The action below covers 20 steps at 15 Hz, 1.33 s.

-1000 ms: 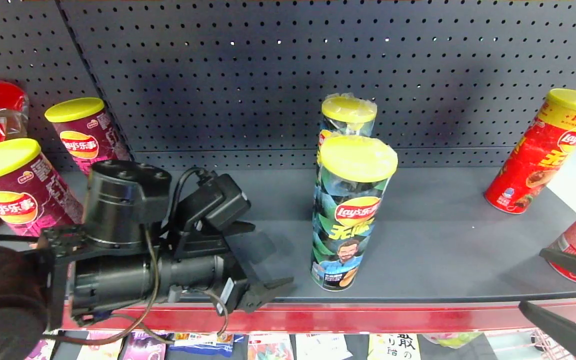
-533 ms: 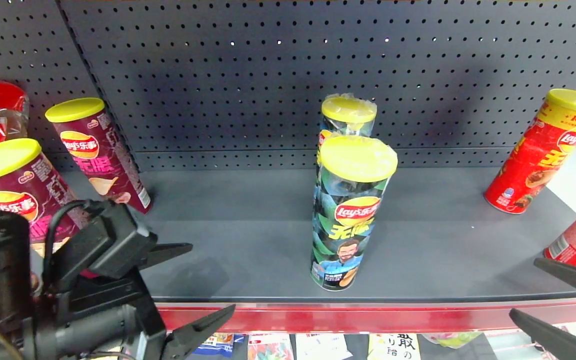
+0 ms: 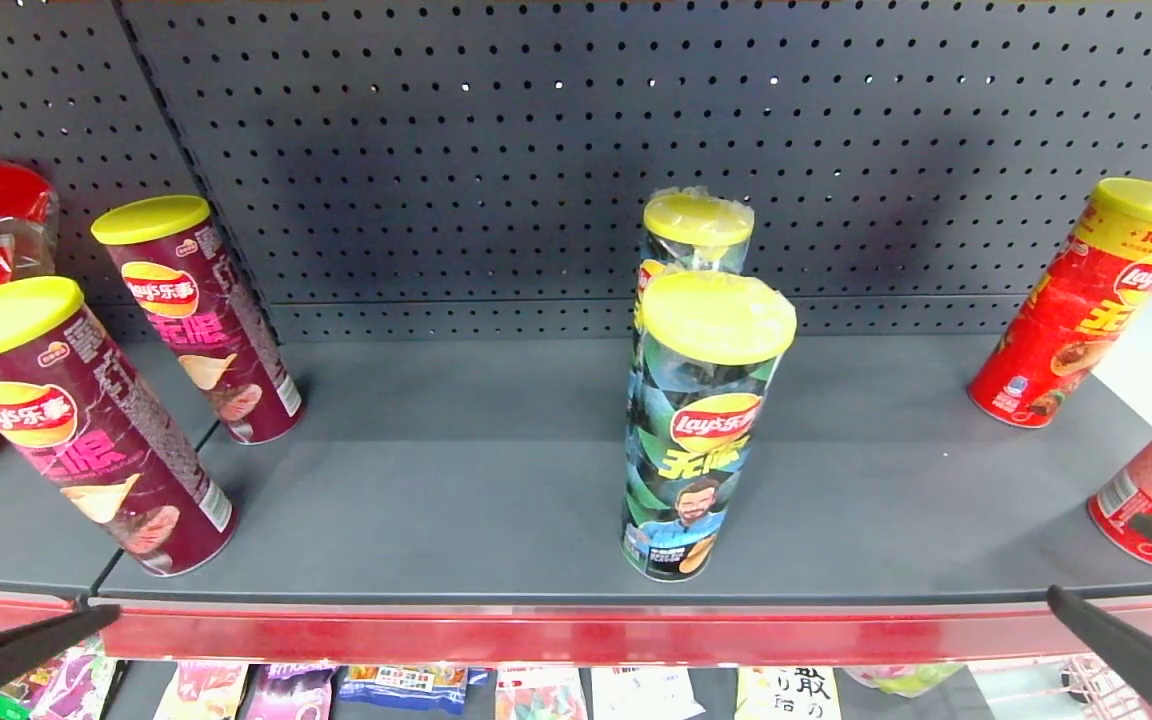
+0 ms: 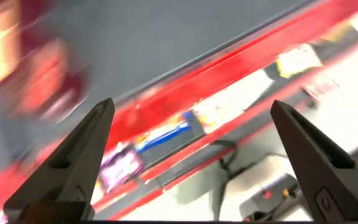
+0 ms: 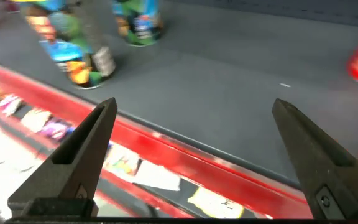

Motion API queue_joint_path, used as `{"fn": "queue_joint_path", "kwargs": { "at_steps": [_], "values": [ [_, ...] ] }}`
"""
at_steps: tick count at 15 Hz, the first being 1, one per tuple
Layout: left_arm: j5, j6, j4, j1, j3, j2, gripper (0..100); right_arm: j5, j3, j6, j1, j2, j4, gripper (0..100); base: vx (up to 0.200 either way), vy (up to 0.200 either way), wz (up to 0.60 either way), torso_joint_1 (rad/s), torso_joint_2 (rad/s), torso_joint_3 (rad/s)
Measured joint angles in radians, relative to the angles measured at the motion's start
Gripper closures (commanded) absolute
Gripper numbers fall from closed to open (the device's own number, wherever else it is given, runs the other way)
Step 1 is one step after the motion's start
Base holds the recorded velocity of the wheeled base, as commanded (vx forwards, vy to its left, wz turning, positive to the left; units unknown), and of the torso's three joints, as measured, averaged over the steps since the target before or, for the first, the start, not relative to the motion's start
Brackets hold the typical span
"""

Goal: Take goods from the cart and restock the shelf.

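Shelf (image 3: 496, 480): grey deck, red front lip; front green-blue canister (image 3: 693, 440) upright at centre near the lip, with yellow lid, oval red-yellow logo and a cartoon portrait low on the label; rear green-blue canister (image 3: 696, 225) directly behind it; front maroon canister (image 3: 86, 430) and rear maroon canister (image 3: 201, 315) at left; rear red canister (image 3: 1086, 300) and front red canister (image 3: 1151, 480) at right.
Left gripper (image 4: 191, 104) in front of the lip at the left, jaws wide; right gripper (image 5: 194, 102) in front of the lip at the right, jaws wide.

On the shelf (image 3: 496, 480), the front can (image 3: 701, 430) stands directly before the rear can (image 3: 696, 225), between left cans (image 3: 86, 430) and right cans (image 3: 1086, 300).
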Motion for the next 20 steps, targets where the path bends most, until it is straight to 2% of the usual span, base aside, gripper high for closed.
{"fn": "queue_joint_path", "kwargs": {
  "at_steps": [2, 3, 5, 7, 8, 9, 11, 13, 15, 17, 18, 19, 20],
  "values": [
    [0.016, -0.004, 0.146, 0.152, -0.008, -0.136, 0, -0.111, -0.010, 0.000, -0.004, -0.056, 0.116, 0, 0.000, 0.000, 0.00, 0.000, 0.00, 0.000],
    [0.018, -0.006, 0.227, 0.245, -0.015, -0.203, 0, -0.169, -0.040, 0.001, -0.011, -0.091, 0.236, 0, 0.000, 0.000, 0.00, 0.000, 0.00, 0.000],
    [0.021, -0.008, 0.325, 0.401, -0.021, -0.310, 0, -0.257, -0.125, 0.003, -0.054, -0.163, 0.532, 0, 0.000, 0.000, 0.00, 0.000, 0.00, 0.000],
    [0.020, -0.022, 0.411, 0.565, -0.008, -0.417, 0, -0.292, -0.216, 0.006, -0.172, -0.233, 0.747, 0, 0.000, 0.000, 0.00, 0.000, 0.00, 0.000],
    [0.013, -0.030, 0.431, 0.615, 0.009, -0.466, 0, -0.294, -0.239, 0.006, -0.248, -0.257, 0.798, 0, 0.000, 0.000, 0.00, 0.000, 0.00, 0.000],
    [-0.008, -0.040, 0.440, 0.648, 0.042, -0.519, 0, -0.274, -0.247, 0.006, -0.321, -0.279, 0.826, 0, 0.000, 0.000, 0.00, 0.000, 0.00, 0.000],
    [-0.056, -0.061, 0.355, 0.680, 0.095, -0.581, 0, -0.200, -0.193, -0.001, -0.376, -0.341, 0.809, 0, 0.000, 0.000, 0.00, 0.000, 0.00, 0.000],
    [-0.171, -0.067, 0.257, 0.690, 0.154, -0.612, 0, -0.104, -0.084, -0.016, -0.365, -0.467, 0.738, 0, 0.000, 0.000, 0.00, 0.000, 0.00, 0.000],
    [-0.222, -0.060, 0.125, 0.692, 0.210, -0.625, 0, -0.043, 0.029, -0.023, -0.342, -0.591, 0.622, 0, 0.000, 0.000, 0.00, 0.000, 0.00, 0.000],
    [-0.215, -0.037, -0.009, 0.693, 0.283, -0.631, 0, -0.040, 0.109, -0.028, -0.334, -0.676, 0.524, 0, 0.000, 0.000, 0.00, 0.000, 0.00, 0.000],
    [-0.158, -0.032, -0.031, 0.693, 0.311, -0.633, 0, -0.049, 0.131, -0.025, -0.334, -0.699, 0.509, 0, 0.000, 0.000, 0.00, 0.000, 0.00, 0.000],
    [-0.129, -0.033, -0.040, 0.693, 0.328, -0.634, 0, -0.042, 0.142, -0.024, -0.332, -0.713, 0.510, 0, 0.000, 0.000, 0.00, 0.000, 0.00, 0.000],
    [-0.149, -0.035, -0.042, 0.693, 0.336, -0.634, 0, -0.030, 0.148, -0.020, -0.330, -0.720, 0.509, 0, 0.000, 0.000, 0.00, 0.000, 0.00, 0.000]
  ]
}}
